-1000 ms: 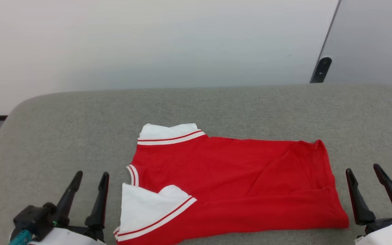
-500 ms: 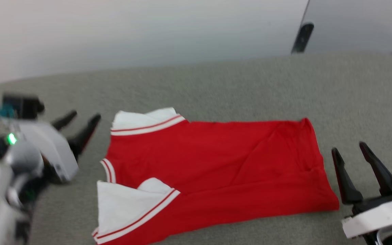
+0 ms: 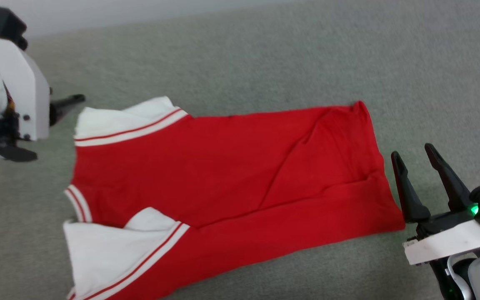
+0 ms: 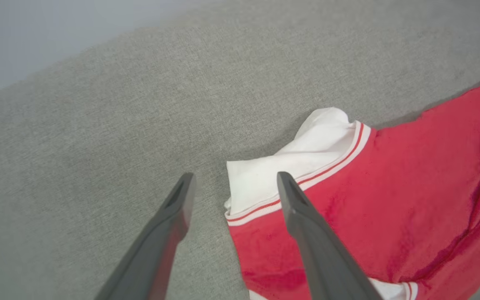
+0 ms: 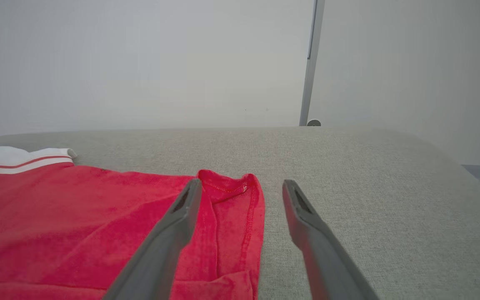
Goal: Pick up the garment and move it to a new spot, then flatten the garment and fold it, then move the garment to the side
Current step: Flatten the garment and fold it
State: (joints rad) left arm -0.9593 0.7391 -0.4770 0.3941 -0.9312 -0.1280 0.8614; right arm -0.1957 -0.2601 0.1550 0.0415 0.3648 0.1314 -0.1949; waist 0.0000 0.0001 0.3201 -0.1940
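The garment [image 3: 231, 175] lies folded lengthwise on the grey padded surface [image 3: 265, 54]: a red body with two white sleeves and striped bands at its left end, and the hem at its right end. My left gripper [image 4: 234, 176] hovers open over the far white sleeve [image 4: 290, 171], its fingers straddling the sleeve's outer edge; one finger [image 3: 68, 103] points at that sleeve from the left. My right gripper [image 3: 413, 151] stands open just right of the hem, holding nothing. In the right wrist view the far hem corner [image 5: 231, 187] lies between its fingers.
The grey surface stretches wide beyond and to the right of the garment [image 5: 77, 208]. A pale wall rises behind its far edge, with a metal post [image 5: 311, 62] at the back right. The surface curves down at its right edge [image 5: 465, 166].
The head camera has tilted down and closer. My left arm moved from the near left and reached out to the far white sleeve. The right gripper stayed by the hem. The garment has not moved.
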